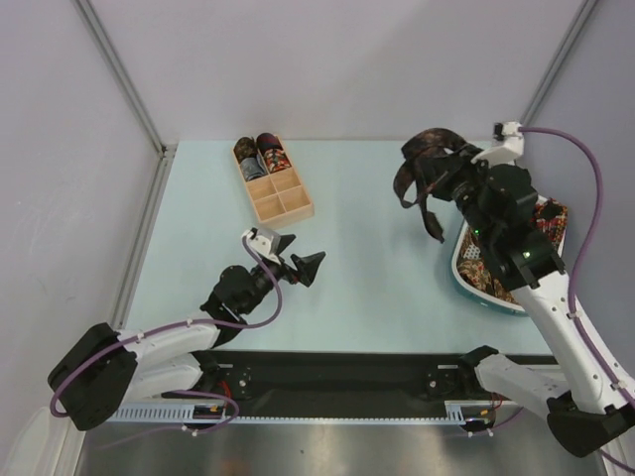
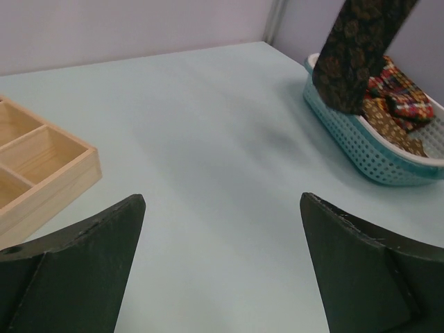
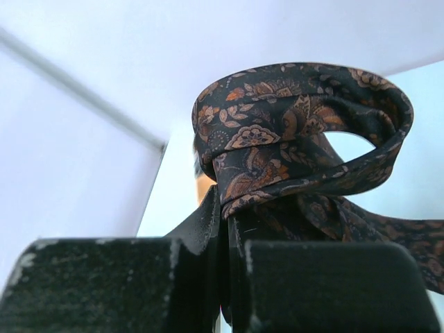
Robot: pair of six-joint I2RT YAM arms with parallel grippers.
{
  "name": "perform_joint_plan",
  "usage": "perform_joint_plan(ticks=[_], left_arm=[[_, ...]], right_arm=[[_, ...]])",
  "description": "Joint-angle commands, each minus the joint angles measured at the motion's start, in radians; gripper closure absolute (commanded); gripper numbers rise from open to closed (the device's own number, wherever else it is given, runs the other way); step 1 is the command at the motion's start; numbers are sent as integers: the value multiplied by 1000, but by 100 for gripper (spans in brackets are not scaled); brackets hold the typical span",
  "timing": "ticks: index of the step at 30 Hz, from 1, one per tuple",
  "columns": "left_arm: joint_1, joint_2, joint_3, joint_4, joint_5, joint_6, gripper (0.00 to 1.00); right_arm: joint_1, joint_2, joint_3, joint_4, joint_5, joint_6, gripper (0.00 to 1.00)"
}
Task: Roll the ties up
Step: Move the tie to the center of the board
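Top external: looks steeply down from above and behind the arm bases at the lower edge, far enough back to take in the whole table [image 1: 367, 288], with the wooden compartment box [image 1: 276, 188] upper left of centre, the basket [image 1: 474, 283] at right and the paisley tie [image 1: 427, 159] upper right. Left wrist: sits low and close over the tabletop, facing across it between the left gripper's fingers [image 2: 76, 263] in the bottom corners, and shares the box at the left edge, plus basket and hanging tie upper right. Right wrist: looks across past the right gripper's fingers [image 3: 111, 284], very near that same tie, walls behind.
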Motion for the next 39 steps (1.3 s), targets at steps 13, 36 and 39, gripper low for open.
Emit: perform_joint_plan(ticks=[13,36,39], left_arm=[[-3,-103,21,-173,-409,-126,0],[-3,-82,81,-286,-438,-151,0],[-3,-99,94,-332,-420,-145,0]], right_arm=[[307,24,-273,113,-28,-225,12],[236,634,-204,71,-200,-261,17],[255,693,-213,83,-197,-261,20]])
